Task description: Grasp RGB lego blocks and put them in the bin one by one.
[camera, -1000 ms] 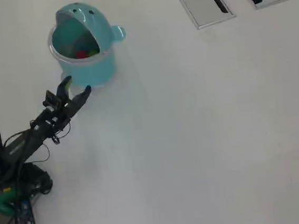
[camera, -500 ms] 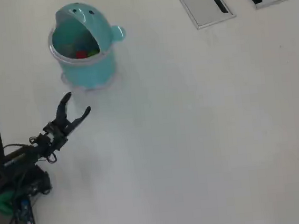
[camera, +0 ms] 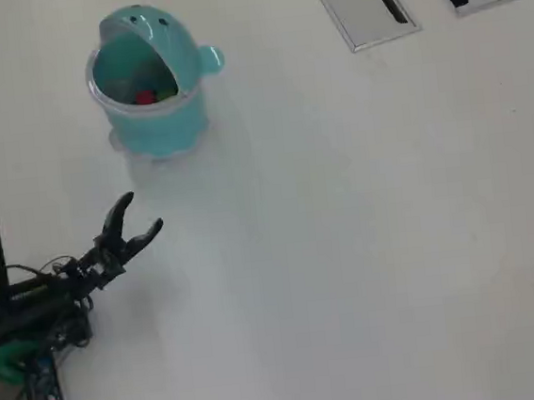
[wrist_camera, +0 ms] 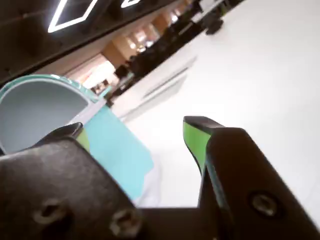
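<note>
Spread jaws mark the gripper [camera: 139, 215] in the overhead view: two dark tips stand apart in a clear fork with bare table between them, and nothing is held or touched. The wrist view agrees, showing the gripper [wrist_camera: 135, 132] with its two black fingers lined in bright green, one [wrist_camera: 195, 137] at right and one at left, and only white surface and the bin's side in the gap. Behind the fork the thin black arm [camera: 44, 289] runs down and left to its base at the table's left edge, where loose cables and a small green part sit beside it.

Up and slightly right of the gripper, well apart from it, stands the bin [camera: 160, 125], a round light-teal cup with a hood bearing two dark dots, a nub on its right side and a clear rim. Inside it a red block [camera: 145, 97] shows plainly, with a hint of pale green just beside it; a blue block cannot be made out. In the wrist view the bin [wrist_camera: 117, 155] fills the left side, its teal wall and pale inner hollow close behind the left finger.

The white table [camera: 366, 247] lies around all this. At its top right corner are two grey slotted panels [camera: 362, 4].
</note>
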